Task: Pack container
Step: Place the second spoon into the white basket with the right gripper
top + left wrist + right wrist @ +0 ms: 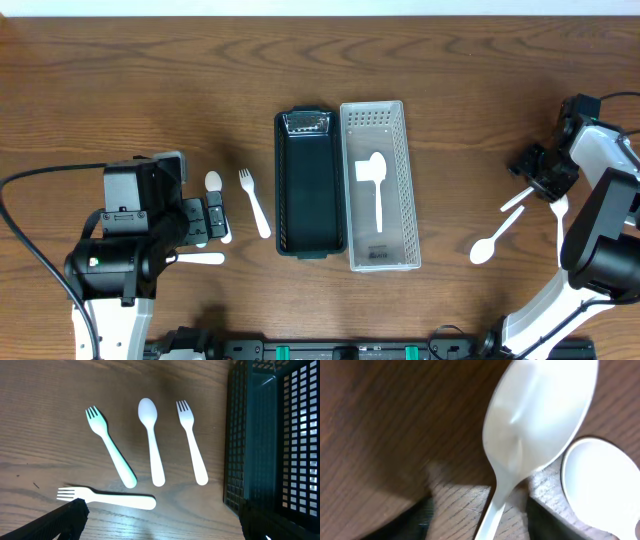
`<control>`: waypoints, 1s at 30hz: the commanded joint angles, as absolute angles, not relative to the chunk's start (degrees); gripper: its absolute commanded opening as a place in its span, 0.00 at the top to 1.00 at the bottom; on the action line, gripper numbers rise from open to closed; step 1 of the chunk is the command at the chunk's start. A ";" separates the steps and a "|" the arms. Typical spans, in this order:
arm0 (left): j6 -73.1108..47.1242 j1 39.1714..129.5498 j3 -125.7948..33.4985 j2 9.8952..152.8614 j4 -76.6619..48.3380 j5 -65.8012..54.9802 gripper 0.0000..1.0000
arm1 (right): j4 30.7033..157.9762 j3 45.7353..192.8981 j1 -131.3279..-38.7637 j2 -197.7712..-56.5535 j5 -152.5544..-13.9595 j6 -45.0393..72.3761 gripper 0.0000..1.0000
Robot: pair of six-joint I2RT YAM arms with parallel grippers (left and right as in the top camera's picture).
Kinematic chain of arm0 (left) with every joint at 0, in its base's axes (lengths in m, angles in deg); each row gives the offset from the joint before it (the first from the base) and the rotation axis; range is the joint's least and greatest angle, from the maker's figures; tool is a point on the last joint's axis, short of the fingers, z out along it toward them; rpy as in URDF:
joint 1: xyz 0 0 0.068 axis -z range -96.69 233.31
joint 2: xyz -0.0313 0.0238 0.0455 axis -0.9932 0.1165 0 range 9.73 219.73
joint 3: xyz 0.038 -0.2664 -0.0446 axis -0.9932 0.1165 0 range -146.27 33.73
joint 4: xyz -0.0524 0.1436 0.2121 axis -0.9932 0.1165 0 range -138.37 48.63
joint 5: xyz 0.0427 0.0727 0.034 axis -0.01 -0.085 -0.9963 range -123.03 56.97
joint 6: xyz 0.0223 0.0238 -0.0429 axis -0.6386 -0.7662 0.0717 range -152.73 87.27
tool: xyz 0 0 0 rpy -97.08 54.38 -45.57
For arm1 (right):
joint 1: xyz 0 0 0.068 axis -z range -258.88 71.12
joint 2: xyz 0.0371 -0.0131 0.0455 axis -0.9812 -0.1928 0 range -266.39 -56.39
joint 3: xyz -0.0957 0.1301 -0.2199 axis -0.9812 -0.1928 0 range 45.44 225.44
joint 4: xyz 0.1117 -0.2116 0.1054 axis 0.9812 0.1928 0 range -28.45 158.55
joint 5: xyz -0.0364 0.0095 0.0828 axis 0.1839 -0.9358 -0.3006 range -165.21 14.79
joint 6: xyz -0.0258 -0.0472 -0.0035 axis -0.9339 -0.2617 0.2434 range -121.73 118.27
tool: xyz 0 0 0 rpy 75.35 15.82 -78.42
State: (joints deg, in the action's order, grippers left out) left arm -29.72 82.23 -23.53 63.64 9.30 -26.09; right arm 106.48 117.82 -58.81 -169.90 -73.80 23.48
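R gripper [481, 517], well right of the white bin [410, 200]: fingers stand either side of a spoon [540, 415] handle; view blurred, so cannot tell whether they grip it or only straddle it. A 2nd spoon [600, 485] lies just beside, bowl near bowl.

Risks, R side:
- closing off-centre could flick the thin handle out
- 2nd spoon may get dragged or pinched along w/ the first
- a weak pinch could let the spoon swing and drop short of the bin

L gripper [162, 512], left of the white bin beyond the dark bin [310, 190]: jaws wide, nothing held, above three forks [191, 442] and a spoon.

Risk, L side: pieces lie close and flat on the table [120, 80], so a descent could catch two at once or scrape wood.

The white bin holds one spoon so far; packing looks to be at an early stage.
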 commanded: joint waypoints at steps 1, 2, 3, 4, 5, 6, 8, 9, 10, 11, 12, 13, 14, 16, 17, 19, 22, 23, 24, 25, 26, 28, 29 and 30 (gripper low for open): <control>-29.42 81.99 -24.51 63.66 9.43 -25.96 0.02 | 106.31 117.27 -58.70 -172.57 -76.16 23.24 0.56; -29.42 81.99 -24.51 63.66 9.43 -25.96 0.02 | 106.31 117.27 -58.70 -172.57 -76.16 23.24 0.58; -29.42 81.99 -24.51 63.66 9.43 -25.96 0.02 | 106.31 117.27 -58.70 -172.57 -76.16 23.26 0.61; -29.42 81.99 -24.51 63.66 9.43 -25.96 0.02 | 106.31 117.27 -58.70 -172.57 -76.16 23.24 0.64; -29.42 81.99 -24.51 63.66 9.43 -25.96 0.02 | 106.31 117.27 -58.70 -172.57 -76.16 23.24 0.67; -29.42 81.99 -24.51 63.66 9.43 -25.96 0.02 | 106.31 117.27 -58.70 -172.57 -76.16 23.24 0.69; -29.42 81.99 -24.51 63.66 9.43 -25.96 0.02 | 106.28 117.27 -58.70 -172.57 -76.16 23.24 0.76; -29.42 81.99 -24.51 63.66 9.45 -25.96 0.02 | 106.28 117.27 -58.70 -172.55 -76.16 23.24 0.79; -29.42 81.99 -24.51 63.66 9.43 -25.96 0.02 | 106.28 117.27 -58.70 -172.57 -76.16 23.24 0.82; -29.42 81.99 -24.51 63.66 9.43 -25.96 0.02 | 106.28 117.27 -58.70 -172.55 -76.16 23.24 0.84; -29.42 81.99 -24.51 63.66 9.43 -25.96 0.02 | 106.28 117.27 -58.70 -172.55 -76.16 23.24 0.86; -29.42 81.99 -24.51 63.66 9.43 -25.96 0.02 | 106.31 117.27 -58.70 -172.55 -76.16 23.24 0.87; -29.42 81.99 -24.51 63.66 9.43 -25.96 0.02 | 106.33 117.27 -58.70 -172.55 -76.16 23.22 0.89; -29.42 81.99 -24.51 63.66 9.45 -25.96 0.02 | 106.35 117.27 -58.70 -172.55 -76.23 22.83 0.96; -29.42 81.99 -24.51 63.66 9.43 -25.96 0.02 | 106.35 117.27 -58.70 -172.53 -76.36 22.83 0.99; -29.42 81.99 -24.51 63.66 9.45 -25.96 0.02 | 106.57 117.29 -58.70 -172.22 -76.78 22.83 0.99; -29.42 81.99 -24.51 63.66 9.43 -25.98 0.02 | 106.94 117.45 -58.83 -170.49 -77.21 22.78 0.99; -29.42 81.99 -24.51 63.66 9.43 -25.96 0.02 | 107.07 117.51 -58.98 -169.40 -77.24 22.26 0.99; -29.42 81.99 -24.51 63.66 9.45 -25.96 0.02 | 107.25 117.67 -59.33 -167.87 -77.21 21.25 0.99; -29.42 81.99 -24.51 63.66 9.43 -25.98 0.02 | 107.46 117.91 -59.90 -165.82 -77.19 20.09 0.99; -29.42 81.99 -24.51 63.66 9.43 -25.96 0.02 | 107.86 118.19 -60.56 -163.59 -77.17 19.13 0.99; -29.42 81.99 -24.51 63.66 9.45 -25.98 0.02 | 108.51 118.56 -62.04 -159.54 -77.19 18.17 0.99; -29.42 81.99 -24.51 63.66 9.45 -25.96 0.02 | 109.04 118.74 -63.20 -156.88 -77.19 17.73 0.99; -29.42 81.99 -24.51 63.66 9.45 -25.96 0.02 | 109.74 118.87 -64.60 -154.10 -77.19 17.43 0.99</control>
State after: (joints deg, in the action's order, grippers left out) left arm -29.72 82.23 -23.53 63.64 9.30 -26.09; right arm 108.95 117.95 -60.99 -163.39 -76.10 20.25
